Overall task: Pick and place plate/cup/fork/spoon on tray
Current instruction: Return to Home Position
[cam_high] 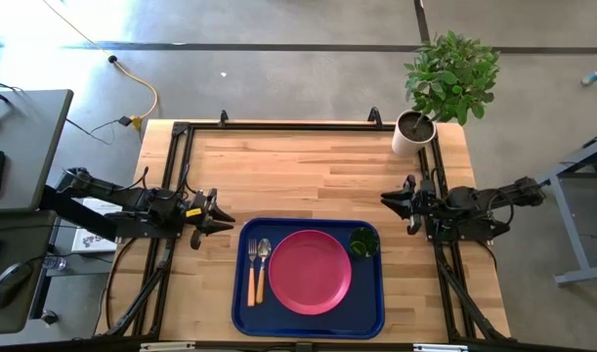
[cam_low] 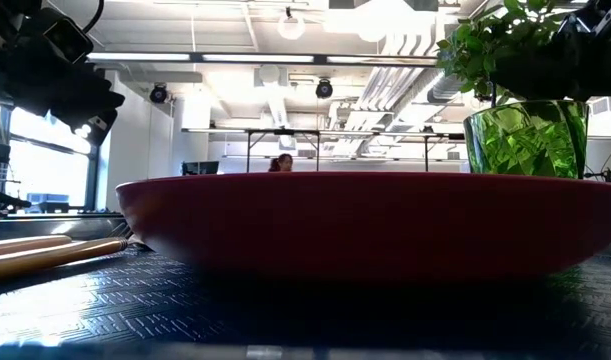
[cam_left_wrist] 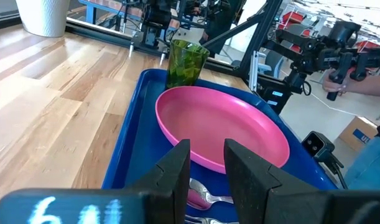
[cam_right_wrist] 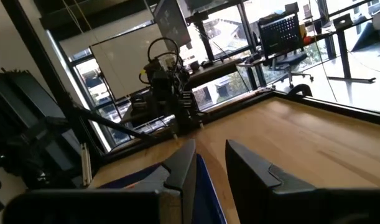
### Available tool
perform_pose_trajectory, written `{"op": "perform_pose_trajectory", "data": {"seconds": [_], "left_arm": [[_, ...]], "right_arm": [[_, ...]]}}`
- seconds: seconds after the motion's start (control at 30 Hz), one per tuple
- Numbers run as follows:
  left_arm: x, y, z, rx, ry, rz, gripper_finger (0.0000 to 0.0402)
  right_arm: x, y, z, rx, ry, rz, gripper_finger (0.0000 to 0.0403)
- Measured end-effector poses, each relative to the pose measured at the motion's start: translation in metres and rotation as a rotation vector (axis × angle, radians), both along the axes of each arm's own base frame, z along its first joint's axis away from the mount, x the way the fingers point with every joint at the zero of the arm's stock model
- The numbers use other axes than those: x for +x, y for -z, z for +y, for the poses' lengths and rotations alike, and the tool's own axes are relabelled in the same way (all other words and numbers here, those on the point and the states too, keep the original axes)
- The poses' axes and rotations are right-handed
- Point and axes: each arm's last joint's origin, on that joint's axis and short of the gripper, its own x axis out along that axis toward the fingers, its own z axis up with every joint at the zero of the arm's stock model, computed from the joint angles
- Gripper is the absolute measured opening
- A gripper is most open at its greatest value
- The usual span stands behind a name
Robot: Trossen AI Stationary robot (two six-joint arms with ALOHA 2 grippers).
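The dark-blue tray (cam_high: 371,311) lies at the table's near middle. On it rest the pink plate (cam_high: 310,272) in the middle, the green cup (cam_high: 364,242) upright at its far right corner, and the fork (cam_high: 251,272) and spoon (cam_high: 263,266) side by side at its left. My left gripper (cam_high: 227,224) hovers just left of the tray's far left corner, open and empty. My right gripper (cam_high: 386,200) is right of the tray, beyond the cup, open and empty. In the left wrist view the plate (cam_left_wrist: 221,127), cup (cam_left_wrist: 186,62) and spoon bowl (cam_left_wrist: 202,198) show.
A white pot with a leafy plant (cam_high: 415,132) stands at the table's far right corner. A black frame rail (cam_high: 278,125) runs along the table's far edge and sides. Bare wood lies between the tray and the far rail. A person's hand (cam_left_wrist: 336,84) shows beyond the table.
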Motion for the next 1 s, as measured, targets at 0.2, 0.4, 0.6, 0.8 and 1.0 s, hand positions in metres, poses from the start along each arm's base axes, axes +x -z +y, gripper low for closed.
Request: {"op": "perform_pose_trajectory", "data": {"seconds": [0.2, 0.4, 0.6, 0.8, 1.0], "left_arm": [[0.0000, 0.0000, 0.0000, 0.000, 0.000, 0.000, 0.0090], [0.0000, 0.0000, 0.0000, -0.001, 0.000, 0.000, 0.0090], [0.0000, 0.0001, 0.0000, -0.001, -0.001, 0.000, 0.0090], [0.0000, 0.0001, 0.0000, -0.002, -0.001, 0.000, 0.0090], [0.0000, 0.0000, 0.0000, -0.002, -0.001, 0.000, 0.0090]], "right_arm": [[0.0007, 0.0037, 0.0001, -0.009, 0.001, 0.039, 0.0079], [0.0009, 0.0038, 0.0002, -0.007, 0.001, 0.040, 0.0079], [0.0009, 0.0039, 0.0002, -0.007, 0.001, 0.040, 0.0079], [0.0009, 0.0040, 0.0002, -0.007, 0.001, 0.040, 0.0079], [0.0009, 0.0040, 0.0002, -0.007, 0.001, 0.040, 0.0079]]}}
